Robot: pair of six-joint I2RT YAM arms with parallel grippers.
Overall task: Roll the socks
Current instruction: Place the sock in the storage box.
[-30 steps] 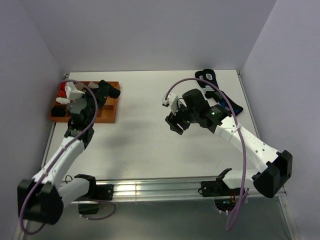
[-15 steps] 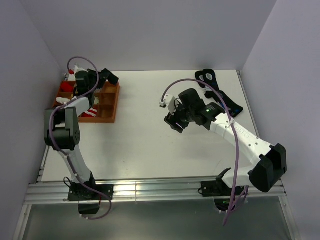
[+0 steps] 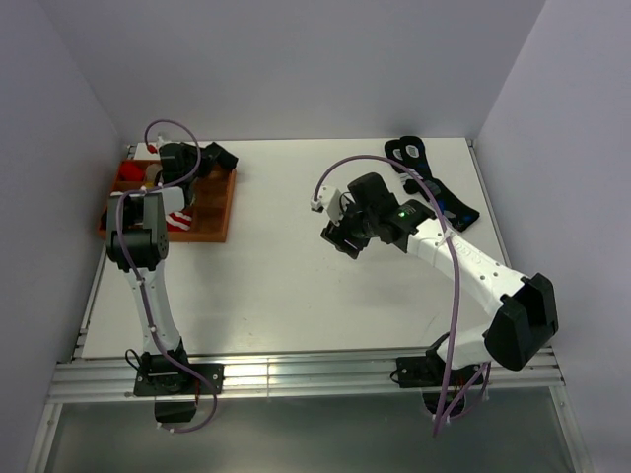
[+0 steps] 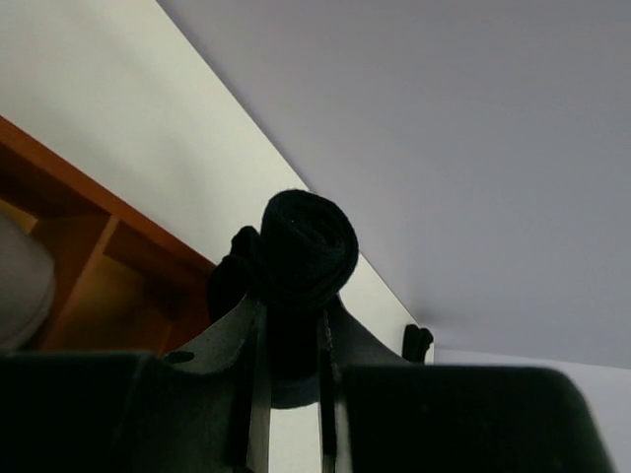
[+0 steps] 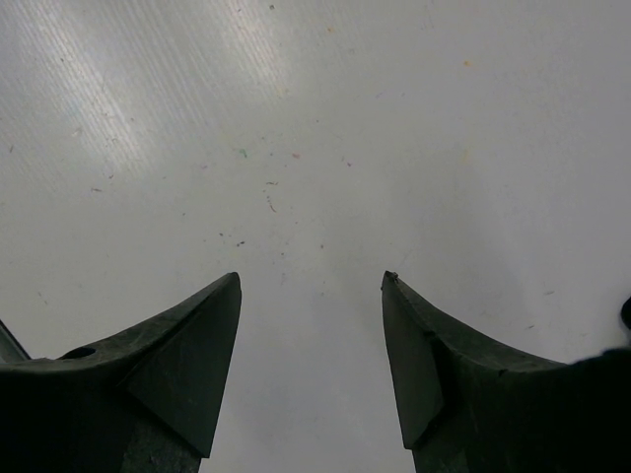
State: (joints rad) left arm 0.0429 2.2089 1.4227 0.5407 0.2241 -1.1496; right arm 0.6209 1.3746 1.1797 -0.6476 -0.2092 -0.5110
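Seen from above, the left hand (image 3: 211, 157) hangs over the far end of the orange tray (image 3: 223, 211). The striped sock (image 3: 178, 223) lies at the tray's near side, and the right hand (image 3: 340, 237) hovers over the table (image 3: 266, 286). The left wrist view shows the rolled black sock (image 4: 306, 244) pinched. The right wrist view shows that hand spread, holding nothing. The step is probably stowing the roll, so the next move calls for lowering it into a free compartment.

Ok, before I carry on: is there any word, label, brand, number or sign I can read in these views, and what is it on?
No text can be read in any view.
The white rings and blue marks on the dark socks are too small to tell whether they are lettering.
The right arm shows a green light, with no legible label.
Nothing printed shows on the orange tray, the rolled black sock or the table.
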